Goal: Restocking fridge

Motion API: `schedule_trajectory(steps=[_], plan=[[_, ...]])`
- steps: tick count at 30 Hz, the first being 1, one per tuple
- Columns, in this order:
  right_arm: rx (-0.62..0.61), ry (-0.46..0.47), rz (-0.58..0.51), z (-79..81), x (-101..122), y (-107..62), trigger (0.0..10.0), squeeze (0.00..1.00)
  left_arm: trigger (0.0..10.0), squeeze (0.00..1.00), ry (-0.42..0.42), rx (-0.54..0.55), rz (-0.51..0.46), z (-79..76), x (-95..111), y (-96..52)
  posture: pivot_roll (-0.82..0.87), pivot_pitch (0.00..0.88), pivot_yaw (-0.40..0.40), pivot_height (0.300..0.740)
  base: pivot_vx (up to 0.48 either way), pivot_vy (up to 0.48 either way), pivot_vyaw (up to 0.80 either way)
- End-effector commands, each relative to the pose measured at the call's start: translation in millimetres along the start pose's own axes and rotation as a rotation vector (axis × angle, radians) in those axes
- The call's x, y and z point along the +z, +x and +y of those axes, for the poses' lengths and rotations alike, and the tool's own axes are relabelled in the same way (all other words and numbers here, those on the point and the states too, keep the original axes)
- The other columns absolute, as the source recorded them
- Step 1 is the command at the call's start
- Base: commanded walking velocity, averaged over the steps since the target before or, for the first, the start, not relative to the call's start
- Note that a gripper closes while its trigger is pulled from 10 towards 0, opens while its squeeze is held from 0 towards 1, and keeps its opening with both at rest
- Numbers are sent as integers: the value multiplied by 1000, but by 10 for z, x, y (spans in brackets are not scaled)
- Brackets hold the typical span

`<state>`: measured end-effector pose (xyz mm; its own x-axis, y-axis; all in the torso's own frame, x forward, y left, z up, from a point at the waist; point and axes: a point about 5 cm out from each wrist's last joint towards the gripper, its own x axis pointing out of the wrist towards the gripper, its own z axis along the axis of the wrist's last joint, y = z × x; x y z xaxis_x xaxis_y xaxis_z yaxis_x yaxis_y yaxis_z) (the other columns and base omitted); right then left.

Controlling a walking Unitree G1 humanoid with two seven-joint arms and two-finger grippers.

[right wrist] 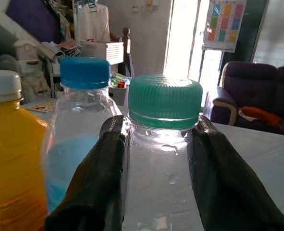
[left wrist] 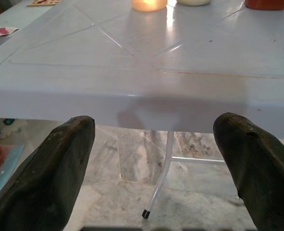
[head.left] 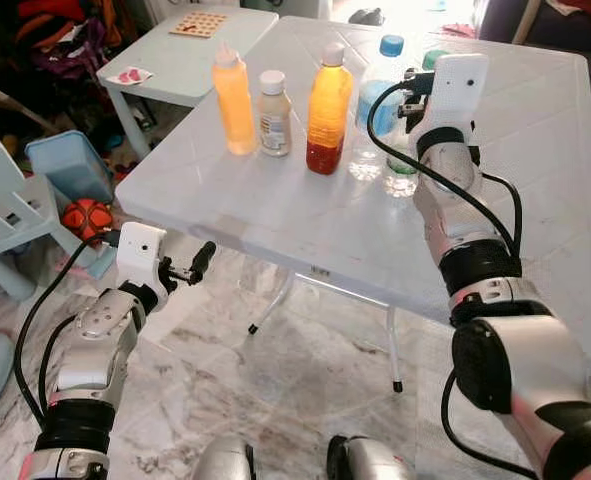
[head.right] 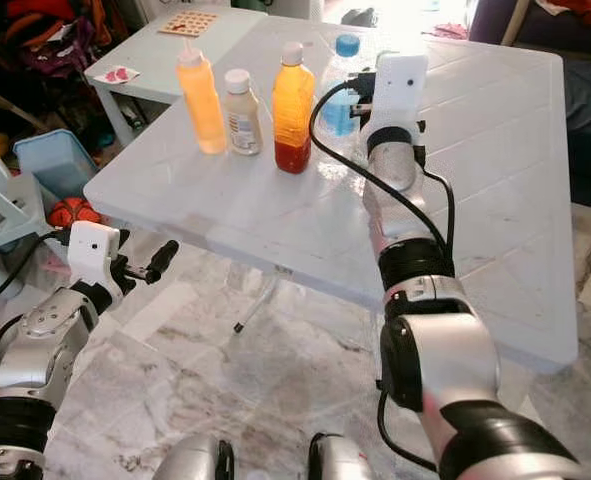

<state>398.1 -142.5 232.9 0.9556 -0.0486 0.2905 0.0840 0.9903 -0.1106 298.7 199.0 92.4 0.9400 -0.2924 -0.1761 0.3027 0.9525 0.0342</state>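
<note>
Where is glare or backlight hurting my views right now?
Right wrist view: bright window backlight behind the green-capped bottle, held between the right gripper fingers; still sharp. Left wrist view: window glare streaks the table; open left gripper fingers look soft up close. Eye views: far table edge washed out.

We see a glossy, smooth white plastic table [head.left: 535,170] above a polished veined marble floor [head.left: 305,370]. The clear plastic bottle with the ribbed green cap [right wrist: 165,159] looks wet and shiny.

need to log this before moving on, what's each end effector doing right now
Left end effector: open, holding nothing, below the table edge.
Right end effector: closed on the green-capped bottle on the table.
</note>
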Motion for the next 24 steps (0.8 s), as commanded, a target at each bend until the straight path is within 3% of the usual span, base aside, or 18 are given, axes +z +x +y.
schedule_trajectory(steps=[1, 3, 5, 6, 8, 9, 11, 20, 24], plan=[[60, 11, -16, 99, 54, -149, 10000, 0, 10000, 0, 2, 7, 7, -21, -26, -12, 97, 44, 68, 740, 0, 0, 0], [80, 25, -19, 117, 57, -245, 10000, 0, 10000, 0, -4, 4, 12, -45, -46, -10, 93, 43, 67, 740, 0, 0, 0], [124, 23, -12, 133, 34, -457, 10000, 0, 10000, 0, -18, -15, 19, -119, -89, -4, 68, 32, 57, 740, 0, 0, 0], [124, 23, -12, 133, 34, -457, 10000, 0, 10000, 0, -18, -15, 19, -119, -89, -4, 68, 32, 57, 740, 0, 0, 0], [147, -2, 38, 132, -67, -638, 10000, 0, 10000, 0, -30, -29, 19, -171, -109, 4, 53, 29, 51, 740, 0, 0, 0], [147, -2, 38, 132, -67, -638, 10000, 0, 10000, 0, -30, -29, 19, -171, -109, 4, 53, 29, 51, 740, 0, 0, 0], [168, -9, 102, 113, -226, -874, 10000, 0, 10000, 0, -47, -34, 14, -220, -119, 26, 26, 21, 38, 740, 0, 0, 0], [236, 107, 118, 176, -274, -1051, 10000, 0, 10000, 0, -80, 5, 30, -219, -181, 51, 10, 0, 31, 740, 0, 0, 0], [287, 136, 109, 214, -236, -1119, 10000, 0, 10000, 0, -82, 26, 30, -204, -217, 30, 10, 0, 22, 740, 0, 0, 800]])
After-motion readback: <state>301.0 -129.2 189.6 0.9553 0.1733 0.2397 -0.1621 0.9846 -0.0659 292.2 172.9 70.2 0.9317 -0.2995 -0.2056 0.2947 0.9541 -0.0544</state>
